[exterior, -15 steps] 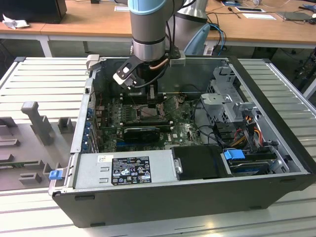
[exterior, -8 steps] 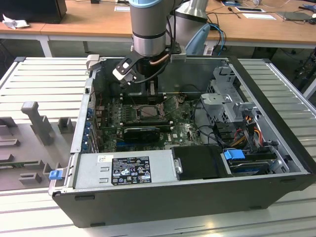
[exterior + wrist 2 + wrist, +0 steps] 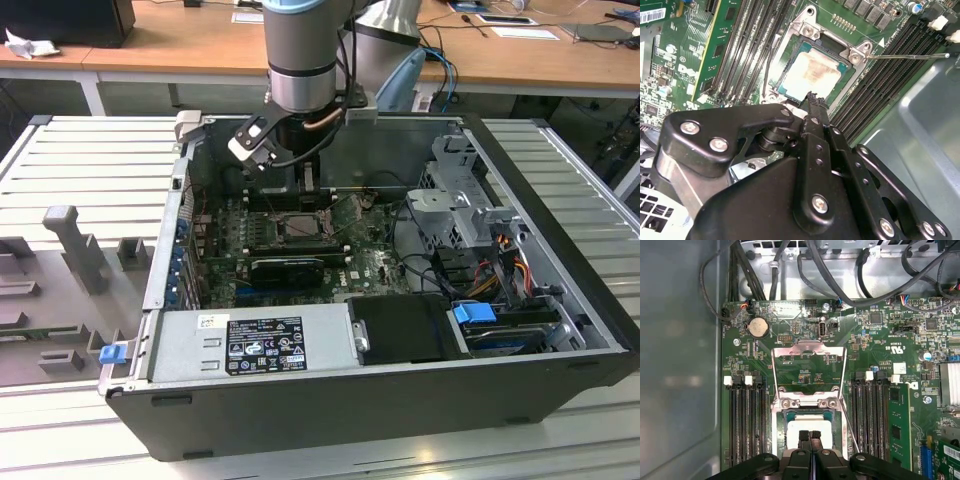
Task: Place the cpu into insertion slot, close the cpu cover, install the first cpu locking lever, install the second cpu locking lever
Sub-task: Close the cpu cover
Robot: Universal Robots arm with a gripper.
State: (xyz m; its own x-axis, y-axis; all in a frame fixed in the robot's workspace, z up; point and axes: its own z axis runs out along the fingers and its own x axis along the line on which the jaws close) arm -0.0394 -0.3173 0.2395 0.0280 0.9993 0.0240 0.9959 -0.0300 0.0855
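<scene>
Fingers of the gripper (image 3: 810, 434) are pressed together with nothing between them, their tips right above the cpu (image 3: 812, 72). That chip, a pale beige-silver square with a green border, lies flat in the insertion slot (image 3: 807, 27). The cpu cover (image 3: 809, 346), a thin silvery frame, stands open beyond the slot.

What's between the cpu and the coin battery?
The open cpu cover sits between cpu and battery, in the first wrist view.
</scene>
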